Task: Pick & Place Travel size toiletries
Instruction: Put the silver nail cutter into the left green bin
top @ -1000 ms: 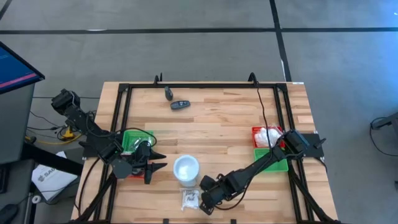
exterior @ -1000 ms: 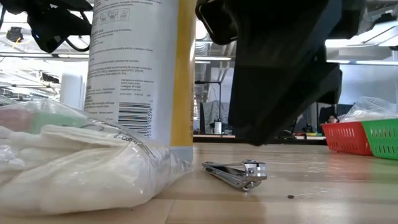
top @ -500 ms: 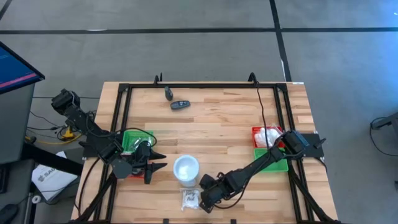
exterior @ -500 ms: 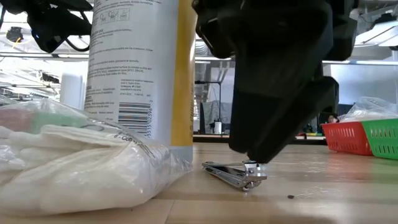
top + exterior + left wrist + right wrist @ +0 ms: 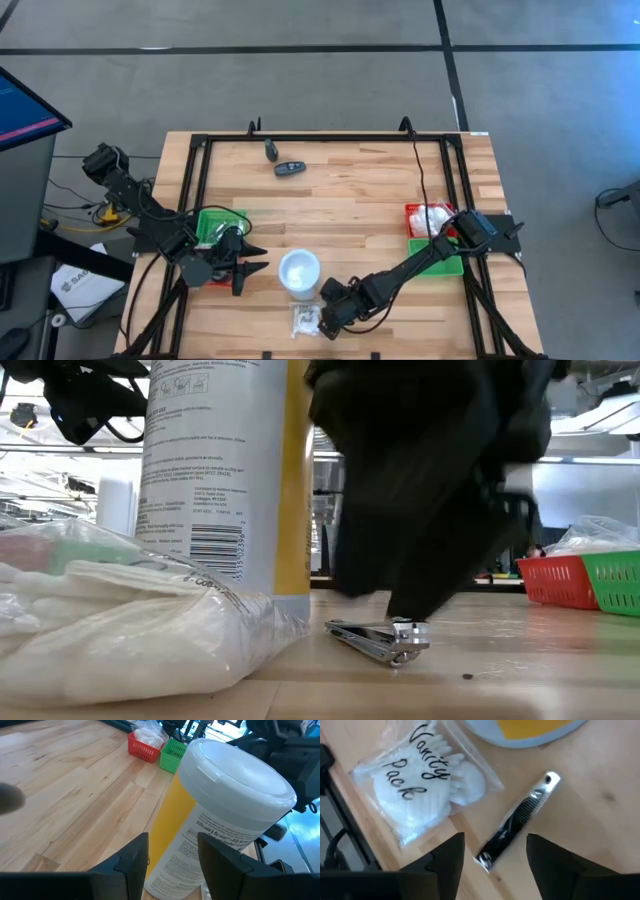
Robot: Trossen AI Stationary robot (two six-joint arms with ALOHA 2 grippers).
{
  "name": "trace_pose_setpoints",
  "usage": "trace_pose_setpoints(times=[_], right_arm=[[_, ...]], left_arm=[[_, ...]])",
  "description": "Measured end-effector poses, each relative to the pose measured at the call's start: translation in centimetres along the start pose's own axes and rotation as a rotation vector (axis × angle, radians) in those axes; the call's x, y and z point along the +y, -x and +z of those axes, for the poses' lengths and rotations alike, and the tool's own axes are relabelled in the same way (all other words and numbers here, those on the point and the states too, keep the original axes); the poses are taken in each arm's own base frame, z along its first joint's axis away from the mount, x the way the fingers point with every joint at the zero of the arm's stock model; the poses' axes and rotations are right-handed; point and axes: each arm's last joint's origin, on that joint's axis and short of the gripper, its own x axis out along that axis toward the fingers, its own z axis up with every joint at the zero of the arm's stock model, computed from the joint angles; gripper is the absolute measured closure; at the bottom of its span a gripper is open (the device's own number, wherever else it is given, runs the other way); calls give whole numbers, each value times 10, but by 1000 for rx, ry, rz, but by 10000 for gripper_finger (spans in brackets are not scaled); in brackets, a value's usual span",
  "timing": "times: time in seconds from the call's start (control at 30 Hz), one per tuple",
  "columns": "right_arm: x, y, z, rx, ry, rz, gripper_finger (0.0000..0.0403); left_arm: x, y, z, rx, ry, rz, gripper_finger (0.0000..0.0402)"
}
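my right fingers (image 5: 492, 855) stand released, spread apart, and hang right over the nail clipper (image 5: 517, 820), which lies flat on the bench (image 5: 360, 200) near its front edge. the clipper sits between my two fingers and just ahead of them, and its long axis runs on a slant, not quite square to the gap, so i judge the wrist wants a small turn before i close across the narrow sides. in the level view the right arm's dark bulk hovers just above the clipper (image 5: 380, 638), nearly touching its raised end. my right arm is far the nearer one; my left fingers (image 5: 172, 855) wait apart, holding nothing, by the tall white and yellow tub (image 5: 220, 815) near the left trays (image 5: 215, 225). the clipper is thin, silvery and glossy, with a round rivet at one end. just beside it lies a clear packet (image 5: 422, 785) of white cotton pieces, lettered "vanity pack". it is close enough that a finger could snag the wrapper.
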Motion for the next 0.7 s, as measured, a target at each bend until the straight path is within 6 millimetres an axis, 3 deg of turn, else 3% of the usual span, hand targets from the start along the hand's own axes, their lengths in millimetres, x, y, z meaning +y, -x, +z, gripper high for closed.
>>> trace_pose_setpoints(times=[0.07, 0.37, 0.57, 0.7], right_arm=[[-1, -9, 0, -2, -27, -2, 198], [-4, -13, -6, 21, -54, -50, 206], [-10, -29, -13, 30, -59, -107, 249], [-11, -28, -16, 38, -63, -129, 308]], left_arm=[[0, 0, 0, 0, 0, 0, 239], [0, 0, 0, 2, 0, -1, 239], [0, 0, 0, 13, 0, -13, 239], [0, 0, 0, 14, 0, -13, 239]])
